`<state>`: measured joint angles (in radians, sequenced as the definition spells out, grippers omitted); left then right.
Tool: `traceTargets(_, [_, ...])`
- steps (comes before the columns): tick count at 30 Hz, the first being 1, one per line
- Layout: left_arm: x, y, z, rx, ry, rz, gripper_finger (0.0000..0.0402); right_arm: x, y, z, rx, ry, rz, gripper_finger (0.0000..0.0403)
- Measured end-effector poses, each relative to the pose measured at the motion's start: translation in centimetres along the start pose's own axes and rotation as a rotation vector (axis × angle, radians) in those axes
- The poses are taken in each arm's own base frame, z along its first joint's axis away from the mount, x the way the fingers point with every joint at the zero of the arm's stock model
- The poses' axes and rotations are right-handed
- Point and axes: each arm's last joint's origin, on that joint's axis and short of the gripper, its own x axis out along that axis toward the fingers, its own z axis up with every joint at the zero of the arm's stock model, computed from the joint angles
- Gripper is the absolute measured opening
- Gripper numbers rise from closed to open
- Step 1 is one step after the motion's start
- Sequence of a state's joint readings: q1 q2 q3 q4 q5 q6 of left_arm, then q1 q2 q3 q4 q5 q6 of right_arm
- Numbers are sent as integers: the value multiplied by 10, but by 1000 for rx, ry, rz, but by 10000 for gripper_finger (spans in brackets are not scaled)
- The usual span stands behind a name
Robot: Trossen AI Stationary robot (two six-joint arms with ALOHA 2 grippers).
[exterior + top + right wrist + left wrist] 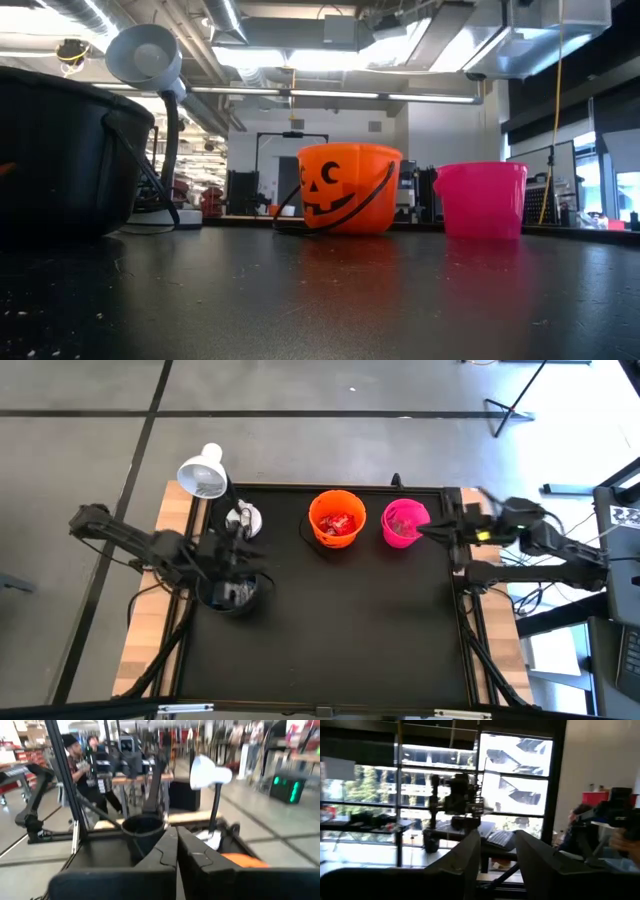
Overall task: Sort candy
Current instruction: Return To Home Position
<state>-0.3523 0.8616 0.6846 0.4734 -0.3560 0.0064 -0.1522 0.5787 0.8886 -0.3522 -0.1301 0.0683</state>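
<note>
Three buckets stand on the black table: a black one (230, 593) under my left arm, an orange pumpkin one (337, 520) holding red candy (338, 524), and a pink one (405, 523) with a few sweets inside. My left gripper (497, 840) hangs above the black bucket, level and open, with nothing between its fingers. My right gripper (432, 531) is at the pink bucket's right rim. Its fingers (176, 834) are shut, and no candy shows between them. The low view shows the buckets (350, 190) but neither gripper.
A white desk lamp (204, 472) stands at the table's far left corner, on its own white base. The table's near half (340, 630) is bare black mat. People are in the room beyond (75, 755).
</note>
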Motion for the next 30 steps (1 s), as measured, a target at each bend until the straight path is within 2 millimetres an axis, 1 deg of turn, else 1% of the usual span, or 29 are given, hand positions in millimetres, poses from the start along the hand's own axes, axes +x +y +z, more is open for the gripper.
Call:
traceTargets(5, [-39,14,26,-13,-15,47,81,-27,8,3,-35,-68,25,16])
traceTargets(7, [-53,18,33,-20,-14,52,59,-41,10,2,-42,-87,41,17])
traceTargets(9, [-62,21,36,-21,-11,80,35,-54,11,0,-56,-97,47,14])
traceTargets(11, [-66,23,36,5,7,97,11,-66,11,-3,-85,-102,43,9])
traceTargets(14, [-64,24,30,66,52,107,5,-79,11,-7,-130,-112,40,2])
traceTargets(18, [-59,28,22,104,114,112,2,-95,13,-8,-156,-168,85,3])
traceTargets(21, [-58,33,17,70,134,131,1,-105,13,-13,-162,-165,86,1])
traceTargets(23, [-57,36,8,42,151,114,0,-110,13,-17,-158,-165,74,1])
traceTargets(26, [-56,40,-15,9,176,67,0,-111,12,-28,-130,-189,77,1])
traceTargets(30, [-58,48,-37,-10,118,37,0,-99,11,-50,-70,-277,122,1])
